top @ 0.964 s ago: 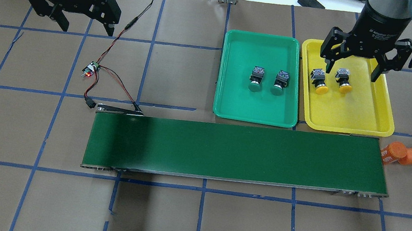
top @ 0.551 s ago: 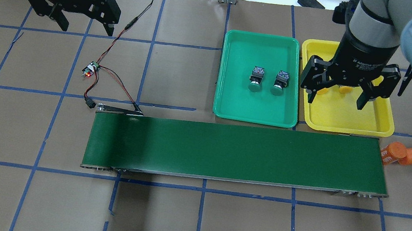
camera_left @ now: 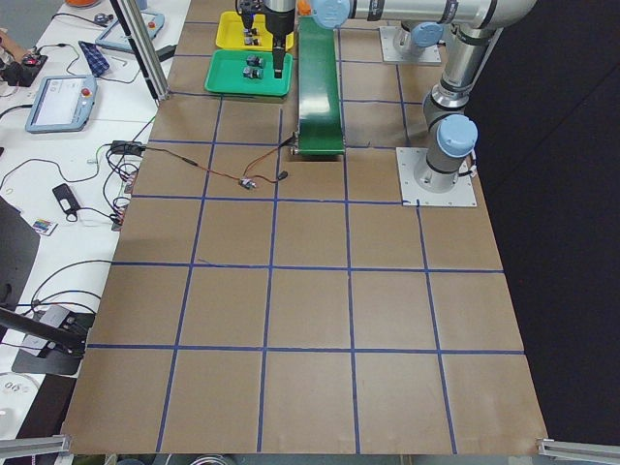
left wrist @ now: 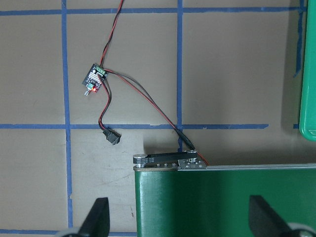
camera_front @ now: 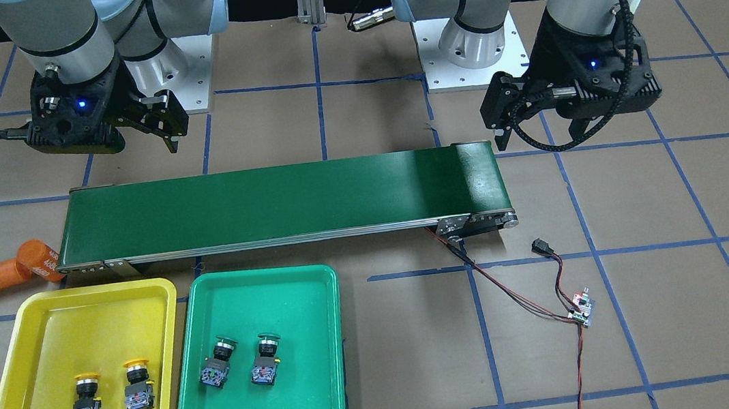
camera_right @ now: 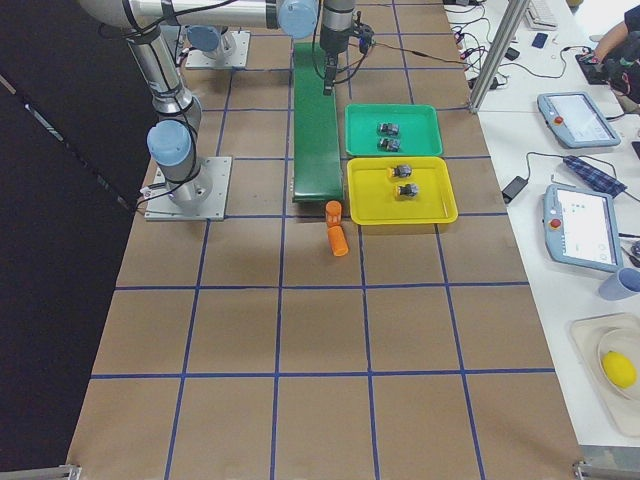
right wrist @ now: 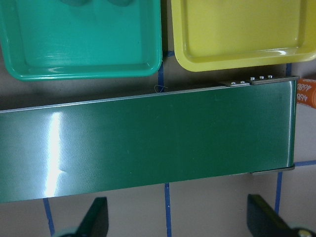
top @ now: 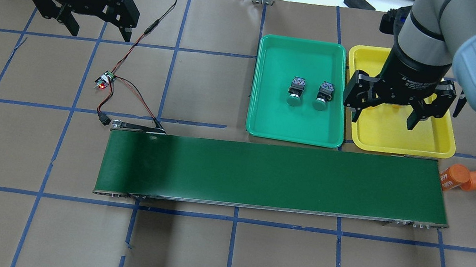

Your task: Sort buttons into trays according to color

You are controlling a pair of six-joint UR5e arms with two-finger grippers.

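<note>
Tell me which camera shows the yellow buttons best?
The front-facing view: both yellow buttons lie unobstructed in the yellow tray. Overhead, the right gripper mostly hides them; the right side view shows them tiny; wrist cameras miss them.

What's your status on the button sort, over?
Both open, empty: left gripper, right gripper. Two yellow buttons in yellow tray, two green buttons in green tray. Conveyor belt carries no buttons. Nothing in the way.
</note>
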